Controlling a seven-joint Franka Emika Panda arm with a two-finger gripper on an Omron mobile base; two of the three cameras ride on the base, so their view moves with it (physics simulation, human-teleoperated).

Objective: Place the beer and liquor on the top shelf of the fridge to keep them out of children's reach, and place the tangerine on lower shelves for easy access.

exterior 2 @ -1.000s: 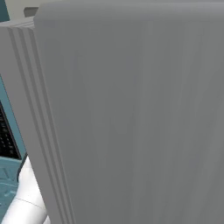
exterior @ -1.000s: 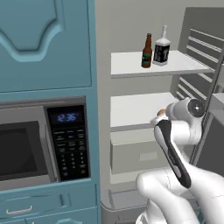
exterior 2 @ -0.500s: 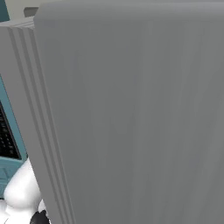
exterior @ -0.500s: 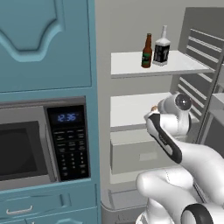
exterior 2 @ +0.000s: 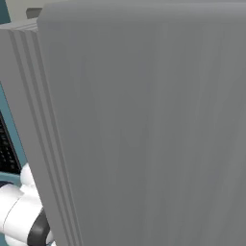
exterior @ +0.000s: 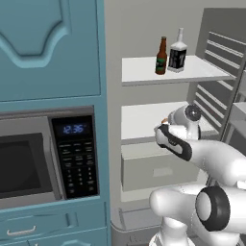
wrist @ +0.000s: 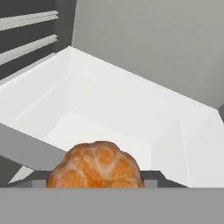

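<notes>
The tangerine (wrist: pixel 96 165) sits between the dark fingertips of my gripper (wrist: pixel 97 181), which is shut on it. It hangs just above a white lower shelf (wrist: pixel 109 109) inside the fridge (exterior: pixel 144 29). From the left base view, my gripper (exterior: pixel 166 123) reaches over the front of that lower shelf (exterior: pixel 139 120), and a sliver of the orange tangerine (exterior: pixel 165 120) shows at the hand. The brown beer (exterior: pixel 161 56) and the clear liquor (exterior: pixel 178 51) stand upright side by side on the top shelf (exterior: pixel 144 72).
A white drawer box (exterior: pixel 149 170) sits under the lower shelf. Ribbed shelf rails (exterior: pixel 218 62) line the fridge's inner side wall on the right. The grey fridge door (exterior 2: pixel 144 120) blocks the right base view. A microwave (exterior: pixel 29 163) is set in teal cabinets to the left.
The hand with the tangerine has moved left and a little up, further in over the lower shelf. The arm's elbow has swung into the lower right. The bottles have not moved.
</notes>
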